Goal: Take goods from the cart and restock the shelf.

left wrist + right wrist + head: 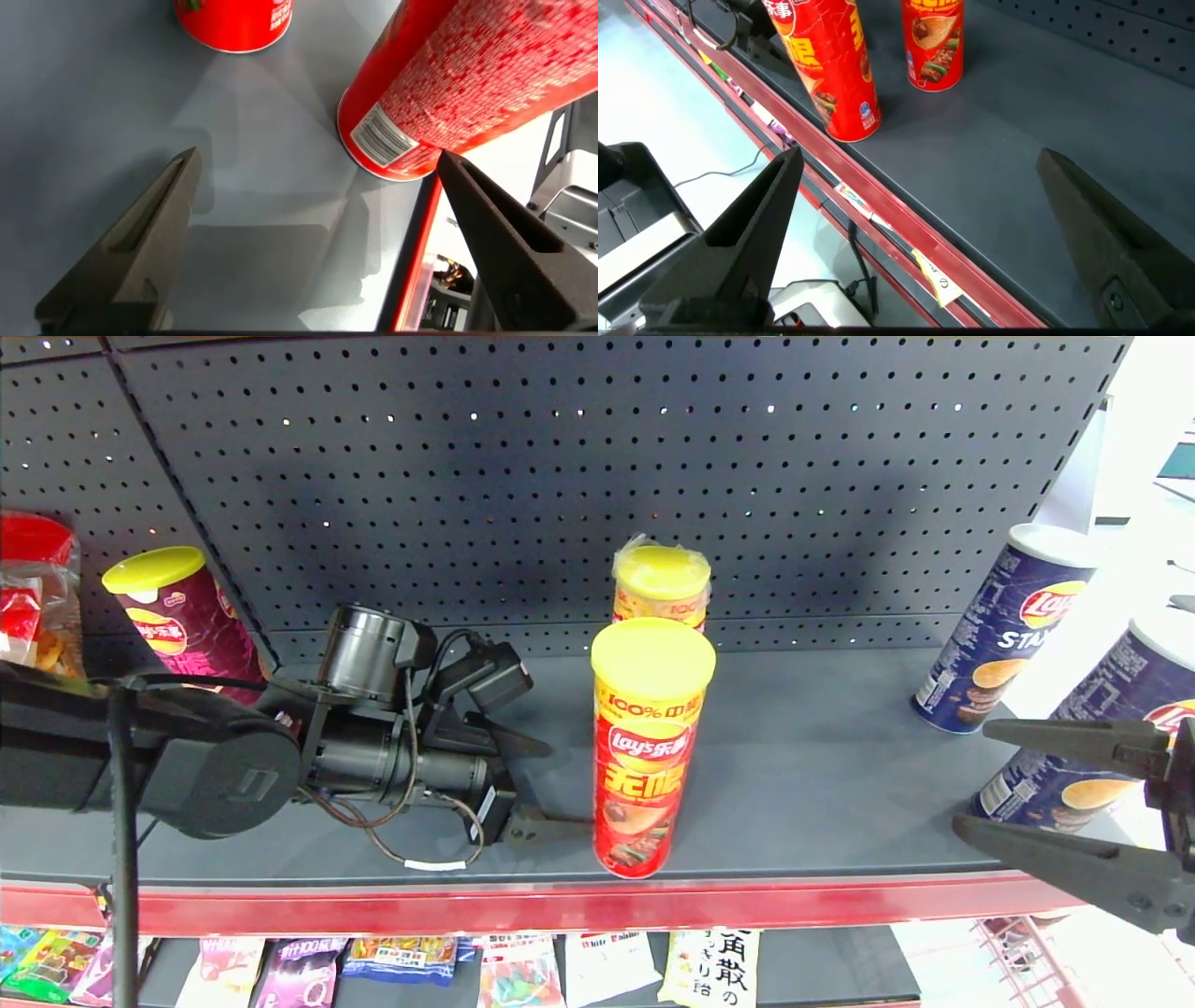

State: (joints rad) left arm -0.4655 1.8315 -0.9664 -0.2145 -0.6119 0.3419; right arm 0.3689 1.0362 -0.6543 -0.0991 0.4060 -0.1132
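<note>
Red yellow-lidded cylindrical chip can [644,756], upright at the front of a dark grey metal shelf [803,784] with perforated back panel [560,476]; left gripper [560,784] spread just beside it, right gripper [976,777] likewise spread, well apart.

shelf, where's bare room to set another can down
Widest bare patch: the shelf between the front red can and the blue cans. A smaller strip at the back runs from the rear red can toward the purple can, partly hidden. Crowded: beside the front red can, where the left gripper sits, and the right end by the right gripper.
</note>
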